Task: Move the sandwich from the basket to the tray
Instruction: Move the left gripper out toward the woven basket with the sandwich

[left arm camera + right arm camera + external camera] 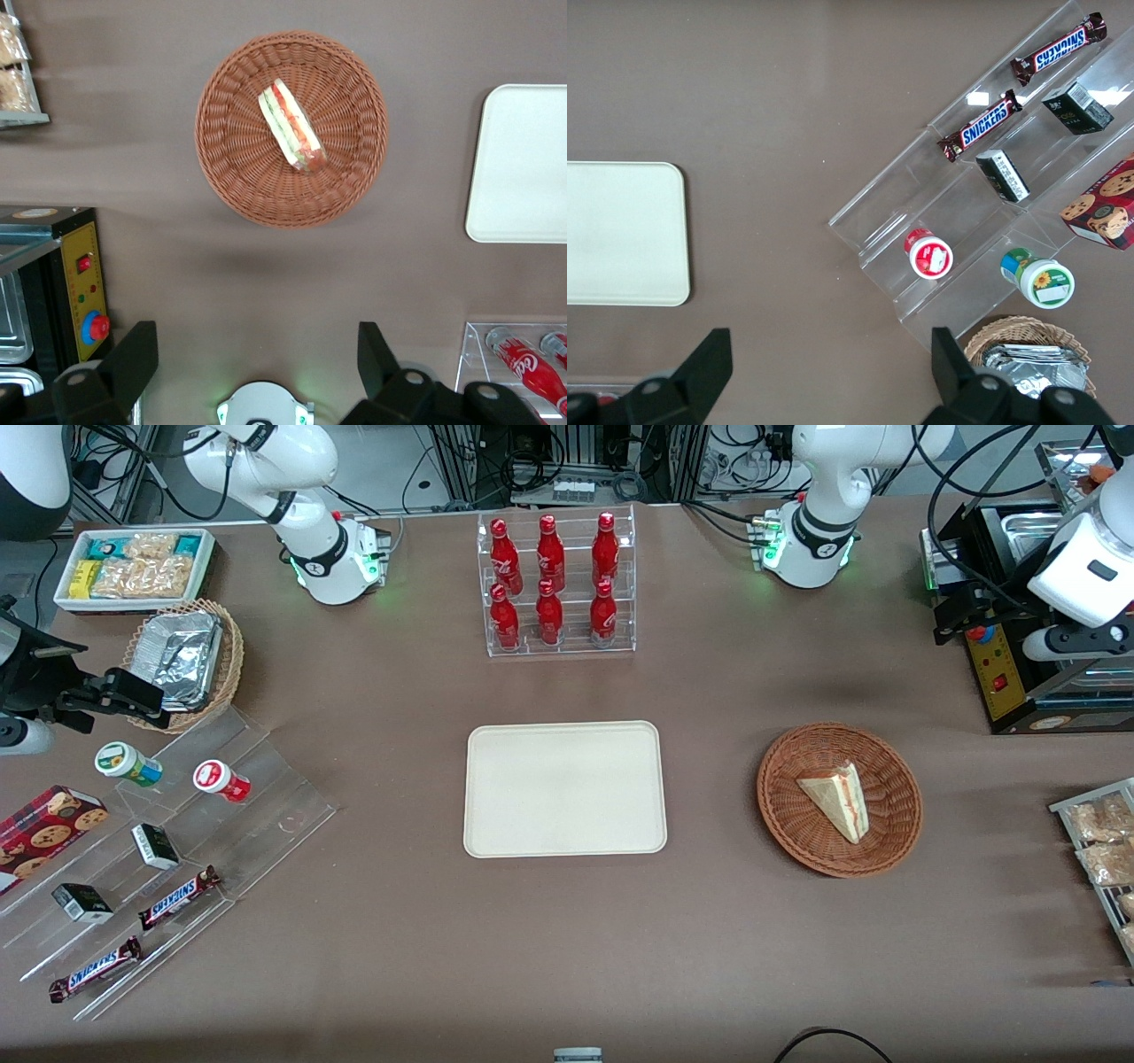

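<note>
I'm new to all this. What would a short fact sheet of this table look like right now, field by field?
sandwich: lying in the basket, filling edge up
basket: round brown wicker, on the table toward the working arm's end
tray: cream, bare, beside the basket
gripper: raised high above the table, open, holding nothing
bottle rack: six red bottles, farther from the front camera than the tray
step done: none yet

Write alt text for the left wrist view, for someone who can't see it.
A triangular sandwich lies in a round reddish-brown wicker basket on a brown table, seen from high above. The open tool hangs well clear of it, empty, and the cream tray sits bare beside the basket.
</note>
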